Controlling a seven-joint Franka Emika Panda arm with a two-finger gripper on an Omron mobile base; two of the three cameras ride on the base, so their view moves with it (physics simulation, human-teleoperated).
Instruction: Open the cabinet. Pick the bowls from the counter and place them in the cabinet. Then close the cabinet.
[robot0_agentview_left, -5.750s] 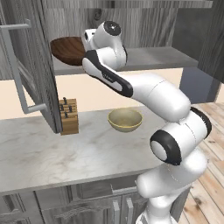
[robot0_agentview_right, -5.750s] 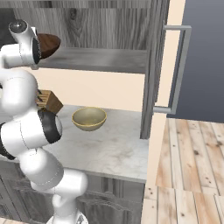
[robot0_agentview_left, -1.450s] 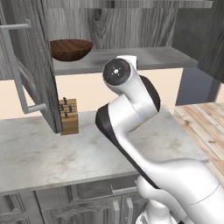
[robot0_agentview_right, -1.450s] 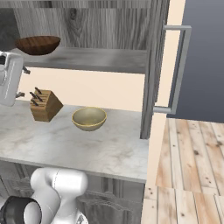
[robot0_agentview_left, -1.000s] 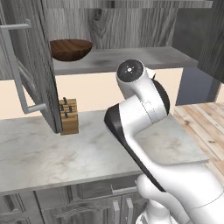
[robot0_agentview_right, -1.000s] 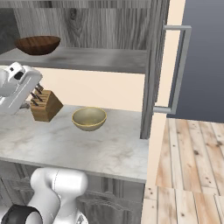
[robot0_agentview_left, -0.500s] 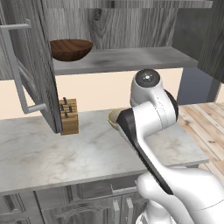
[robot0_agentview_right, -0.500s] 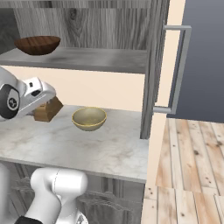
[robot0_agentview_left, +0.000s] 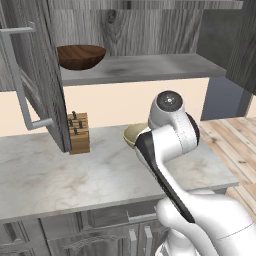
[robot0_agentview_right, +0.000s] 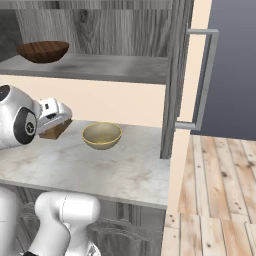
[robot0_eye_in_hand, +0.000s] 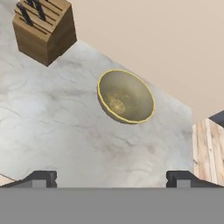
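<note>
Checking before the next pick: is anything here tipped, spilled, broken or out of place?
Nothing stands out. The brown bowl sits upright on the cabinet shelf, the tan bowl sits upright on the counter, and the knife block stands beside it. No spill or damage shows.

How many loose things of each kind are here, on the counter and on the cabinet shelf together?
Bowls: 2, the dark brown bowl on the cabinet shelf, and the beige bowl on the counter.
Knife blocks: 1, the wooden knife block on the counter.
Total: 3
</note>
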